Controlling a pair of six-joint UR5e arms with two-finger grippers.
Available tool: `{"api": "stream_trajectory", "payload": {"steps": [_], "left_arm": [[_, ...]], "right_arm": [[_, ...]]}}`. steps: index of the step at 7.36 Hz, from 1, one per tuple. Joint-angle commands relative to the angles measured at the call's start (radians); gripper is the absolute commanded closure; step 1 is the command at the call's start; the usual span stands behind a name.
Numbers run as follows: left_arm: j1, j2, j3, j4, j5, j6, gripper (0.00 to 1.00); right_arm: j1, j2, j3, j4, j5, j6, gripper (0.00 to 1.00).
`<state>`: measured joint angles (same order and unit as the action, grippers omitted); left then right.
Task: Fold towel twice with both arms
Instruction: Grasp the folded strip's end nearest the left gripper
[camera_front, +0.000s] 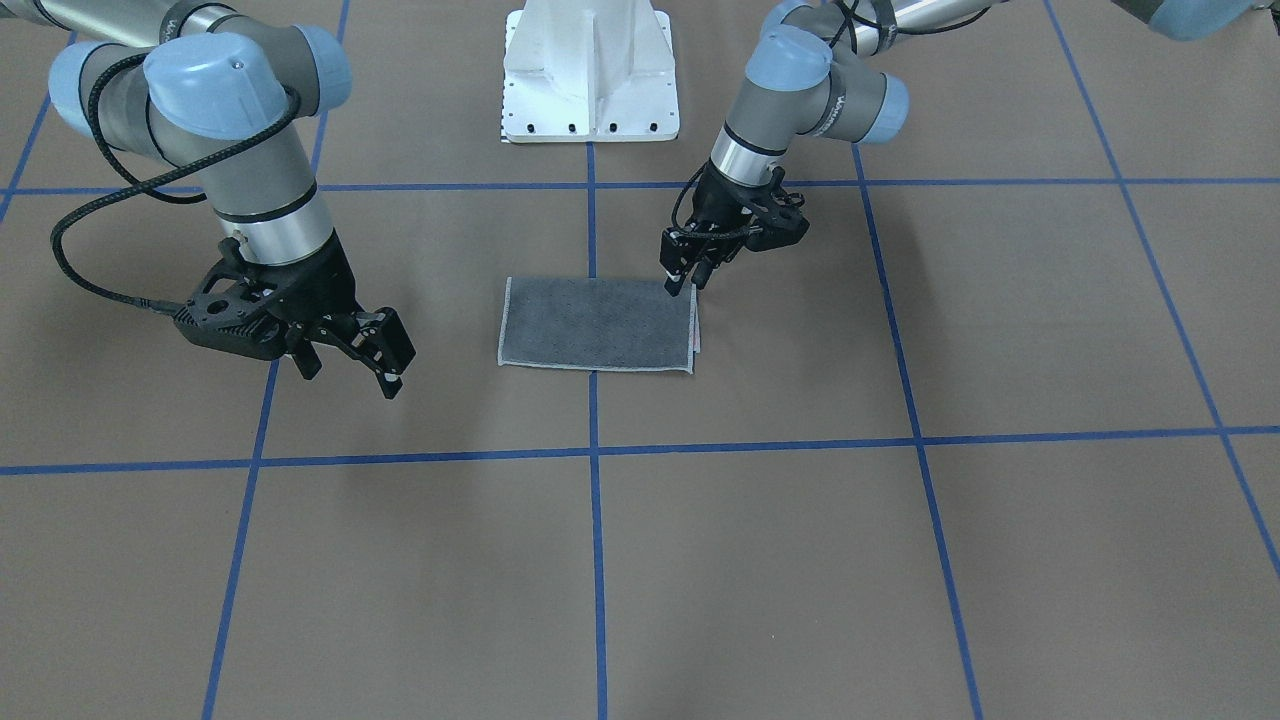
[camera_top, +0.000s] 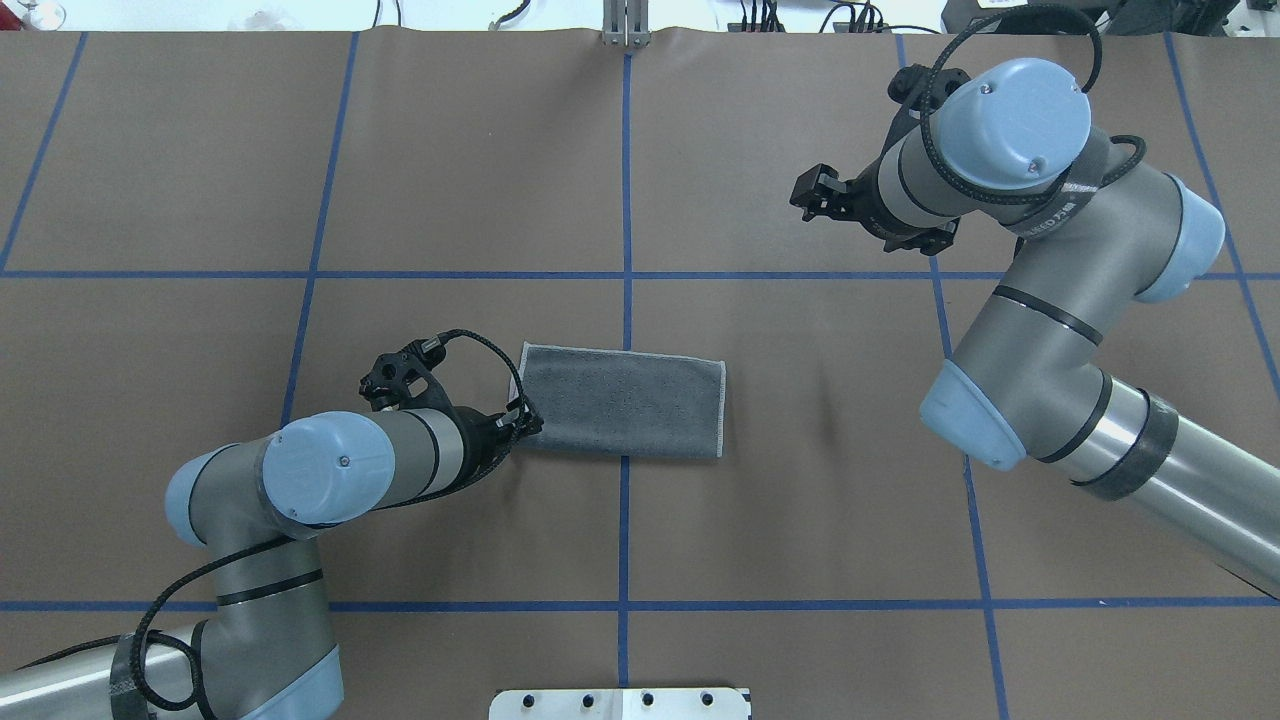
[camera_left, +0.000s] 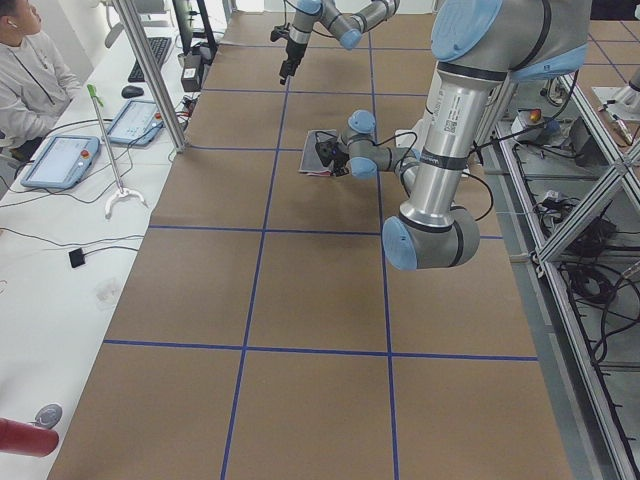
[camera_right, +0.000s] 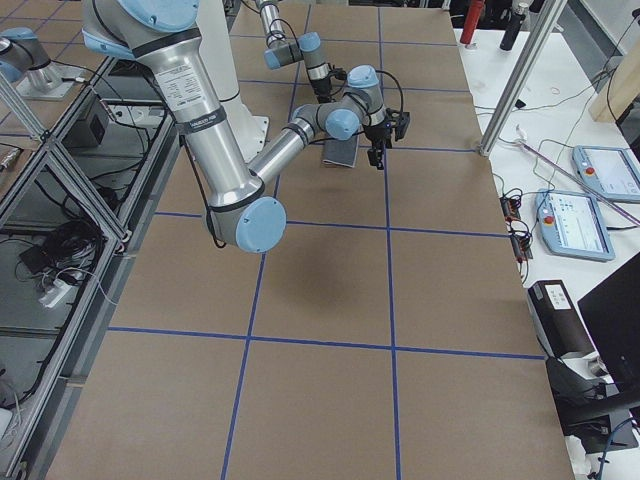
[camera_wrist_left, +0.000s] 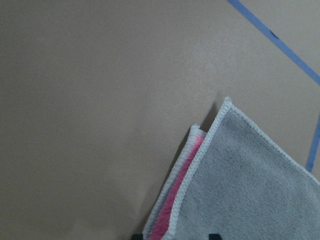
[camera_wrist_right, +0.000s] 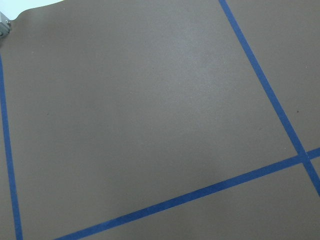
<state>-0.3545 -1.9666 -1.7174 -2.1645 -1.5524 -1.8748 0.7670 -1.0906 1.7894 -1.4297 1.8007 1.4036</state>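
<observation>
The towel (camera_front: 595, 322) (camera_top: 622, 400) lies flat mid-table as a long rectangle, folded in half, dark grey face up. My left gripper (camera_front: 686, 283) (camera_top: 527, 420) is down at its robot-side left corner. In the left wrist view the towel (camera_wrist_left: 250, 190) shows a pink inner layer at its doubled edge, and two dark fingertips sit a small gap apart either side of that edge, so this gripper is half open. My right gripper (camera_front: 350, 380) (camera_top: 812, 195) hangs open and empty above the bare table, well off the towel's other end. The right wrist view shows only table.
The brown table top carries a grid of blue tape lines (camera_front: 594, 455). The white pedestal base (camera_front: 590, 70) (camera_top: 620, 703) stands at the robot's edge. A person (camera_left: 25, 70) sits at a white side bench with tablets (camera_left: 60, 160) beyond the far edge.
</observation>
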Motion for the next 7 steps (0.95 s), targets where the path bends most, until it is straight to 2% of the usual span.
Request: {"api": "stream_trajectory", "payload": {"steps": [1, 3, 7], "left_arm": [[-0.001, 0.000, -0.002, 0.000, 0.000, 0.000, 0.47], [-0.001, 0.002, -0.001, 0.000, -0.002, -0.033, 0.35], [-0.001, 0.000, -0.007, -0.002, -0.005, -0.248, 0.35]], "right_arm": [[0.000, -0.005, 0.001, 0.000, -0.003, 0.000, 0.00], [0.000, -0.005, 0.001, 0.000, -0.004, 0.000, 0.00], [0.000, -0.006, -0.001, 0.000, -0.006, 0.000, 0.00]]}}
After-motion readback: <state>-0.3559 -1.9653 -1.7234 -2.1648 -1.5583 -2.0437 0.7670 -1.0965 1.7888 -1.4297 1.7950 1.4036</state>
